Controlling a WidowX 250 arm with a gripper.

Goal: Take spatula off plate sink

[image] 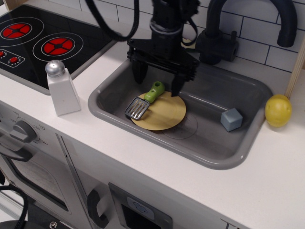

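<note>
So, we've got the white bench point(267, 176) carrying the grey sink point(200, 152), black faucet point(248, 24) at the back. Mustard-yellow plate point(164, 114) sits flat on the sink floor, left of centre. Spatula point(146, 99) lies across the plate's back-left edge: green handle point(155, 90) up on the rim, slotted grey blade point(137, 108) hanging off the plate toward the sink's left wall. Small grey-blue cube point(231, 119) well apart on the right, lemon point(278, 110) on the bench beyond, salt shaker point(61, 88) left of the sink.

Gripper point(158, 78) hangs above the handle, jaws spread wide, one finger either side of it, holding nothing.

We judge the spatula as light, rigid toy plastic and thin metal; it won't deform but could skate or pivot on the smooth plate. Blade is too flat to pinch. We'd take the stubby handle, closing across its width, mid-length. Plate looks light too, so a low finger may nudge it.
</note>
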